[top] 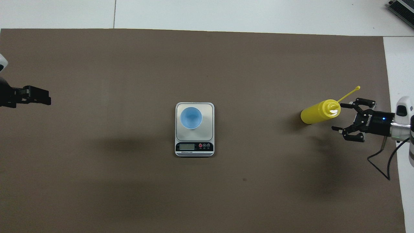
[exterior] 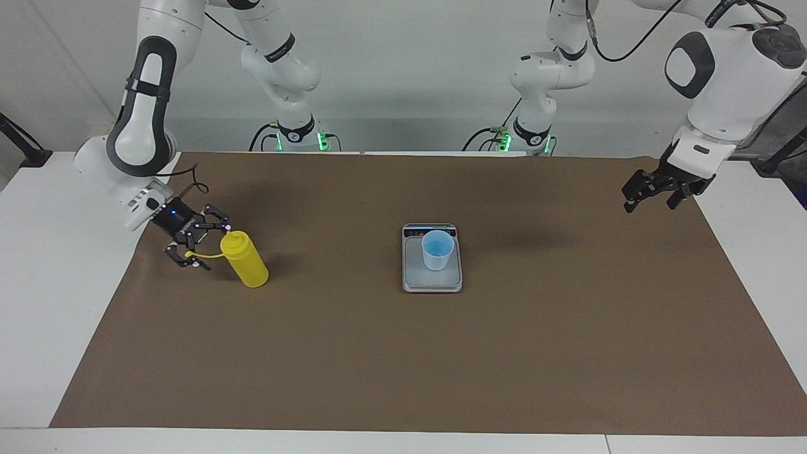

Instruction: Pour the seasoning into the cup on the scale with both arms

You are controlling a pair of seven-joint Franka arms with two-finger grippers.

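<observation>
While the bottle (exterior: 247,260) is standing upright on the brown mat (exterior: 403,353) toward the right arm's end of the table (exterior: 38,302), its long axis is running vertically and its ribbed nozzle cap is pointing up. It is showing as a small bright yellow cylinder, and its thin yellow strap (top: 349,92) is sticking out from the cap toward the table's edge at that end. The right gripper (exterior: 197,247) is hanging just beside the cap, toward the same end; its jaws are standing wide apart and are gripping nothing, clear of the bottle's body. The scale (exterior: 432,280) is lying at the middle of the mat, well apart from the bottle, with its dark display strip along the short edge nearer to the robots. The light blue cup (exterior: 437,250) is standing upright on the grey plate, mouth up, on the part farther from the display as the overhead view shows it. The left gripper (exterior: 649,192) is waiting over the mat at the left arm's end, its fingers spread and holding nothing.
</observation>
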